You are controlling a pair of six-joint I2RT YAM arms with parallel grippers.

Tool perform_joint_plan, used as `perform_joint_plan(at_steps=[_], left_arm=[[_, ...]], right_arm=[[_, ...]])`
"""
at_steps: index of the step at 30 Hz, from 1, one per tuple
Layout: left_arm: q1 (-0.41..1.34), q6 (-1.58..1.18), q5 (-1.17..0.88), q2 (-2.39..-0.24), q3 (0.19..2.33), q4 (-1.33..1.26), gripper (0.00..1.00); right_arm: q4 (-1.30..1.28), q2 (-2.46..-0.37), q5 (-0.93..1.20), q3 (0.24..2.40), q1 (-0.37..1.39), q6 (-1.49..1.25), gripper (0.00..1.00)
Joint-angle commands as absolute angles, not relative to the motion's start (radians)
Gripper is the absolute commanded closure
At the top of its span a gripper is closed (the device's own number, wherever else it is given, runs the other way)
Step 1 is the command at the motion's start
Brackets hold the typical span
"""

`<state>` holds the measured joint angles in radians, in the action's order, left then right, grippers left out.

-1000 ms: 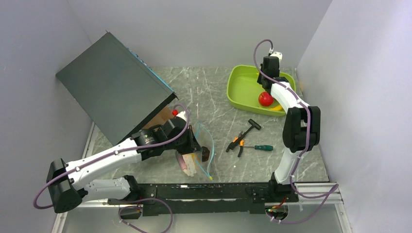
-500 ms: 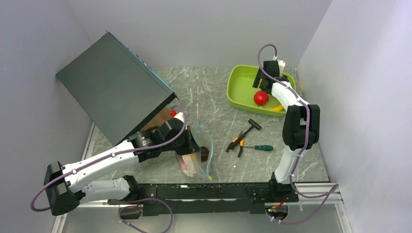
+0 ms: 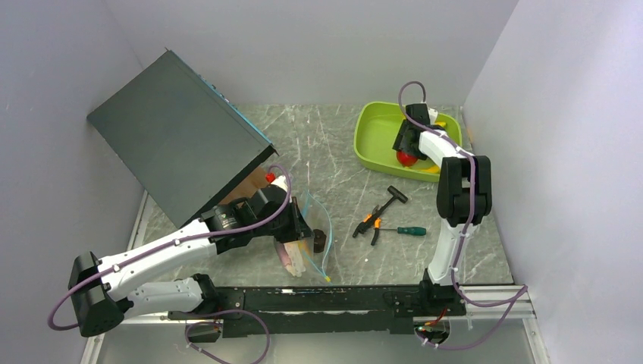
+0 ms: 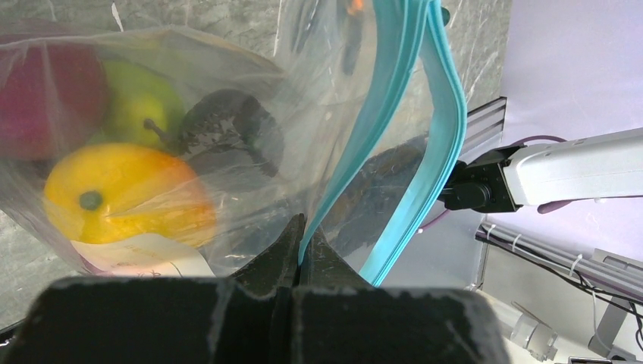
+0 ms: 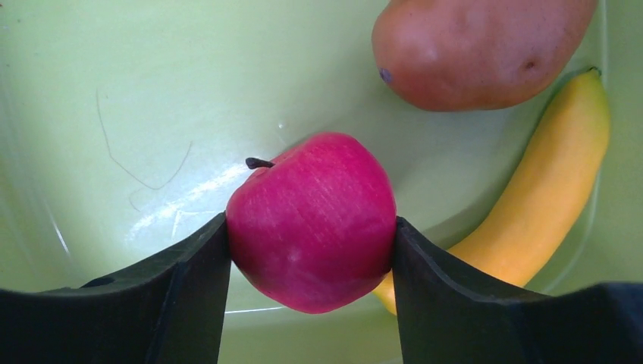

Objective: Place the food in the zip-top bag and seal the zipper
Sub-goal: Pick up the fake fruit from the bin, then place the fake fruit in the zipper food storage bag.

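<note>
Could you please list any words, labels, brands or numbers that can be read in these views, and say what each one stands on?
None can be read.
The pale label on the zip-top bag: no legible print in the left wrist view.
The pliers, screwdriver and dark box: too small in the top view to show any marking.

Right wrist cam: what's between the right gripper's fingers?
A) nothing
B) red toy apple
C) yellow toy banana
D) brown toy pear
B: the red plastic toy apple sits in the right gripper, a black finger against each side, over the lime-green plastic tray. The yellow plastic toy banana and the brown plastic toy pear lie untouched beyond it.
</note>
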<state>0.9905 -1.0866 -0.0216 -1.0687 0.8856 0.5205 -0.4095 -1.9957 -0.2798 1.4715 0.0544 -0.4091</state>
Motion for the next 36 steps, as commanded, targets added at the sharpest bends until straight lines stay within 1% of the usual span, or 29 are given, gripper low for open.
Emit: perform_joint_plan(at_steps=[1,6,7,8,11,14,18,24,28,31,33,34,36], left_arm=[[0.988,-1.098,-0.019,-1.056,0.887,0.497,1.0],[0.988,-1.103,-0.01,-1.067,0.895,0.514,1.0],[0.988,-1.102,-0.007,-1.068,0.899,0.47,1.0],[0.989,-1.104,-0.006,-1.066,0.9,0.511,1.0],[0.988,-1.114,-0.003,-1.054,0.882,0.497,1.0],[0.988,-1.127,-0.003,-1.043,0.861,0.482,1.0],[0.989,-1.125,-0.003,-1.044,0.86,0.486,1.0],[0.988,-1.126,-0.003,-1.033,0.843,0.462,1.0],[0.988,-1.135,-0.003,-1.012,0.815,0.425,1.0],[0.988,-1.132,-0.003,-0.99,0.806,0.417,1.0],[0.988,-1.124,0.033,-0.975,0.807,0.413,1.0],[0.988,-1.12,0.039,-0.967,0.812,0.412,1.0],[0.992,-1.111,0.051,-0.951,0.816,0.404,1.0]], right_arm=[[-0.36,-1.934,-0.241,1.456,0.055,-0.411,0.49],[-0.284,-1.802,-0.212,1.379,0.071,-0.39,0.76],[-0.271,-1.775,-0.193,1.365,0.073,-0.387,0.8],[-0.257,-1.749,-0.17,1.349,0.075,-0.386,0.84],[-0.223,-1.666,-0.08,1.319,0.091,-0.415,0.92],[-0.181,-1.587,-0.015,1.286,0.159,-0.434,0.96],[-0.152,-1.499,0.026,1.245,0.317,-0.43,1.0],[-0.127,-1.39,0.096,1.157,0.543,-0.414,1.0],[-0.17,-1.312,0.164,1.101,0.603,-0.373,1.0],[-0.121,-1.202,0.302,0.988,0.607,-0.371,1.0],[-0.057,-1.121,0.403,0.919,0.627,-0.379,1.0],[-0.048,-1.084,0.423,0.895,0.65,-0.374,1.0],[-0.091,-1.022,0.398,0.886,0.71,-0.343,1.0]])
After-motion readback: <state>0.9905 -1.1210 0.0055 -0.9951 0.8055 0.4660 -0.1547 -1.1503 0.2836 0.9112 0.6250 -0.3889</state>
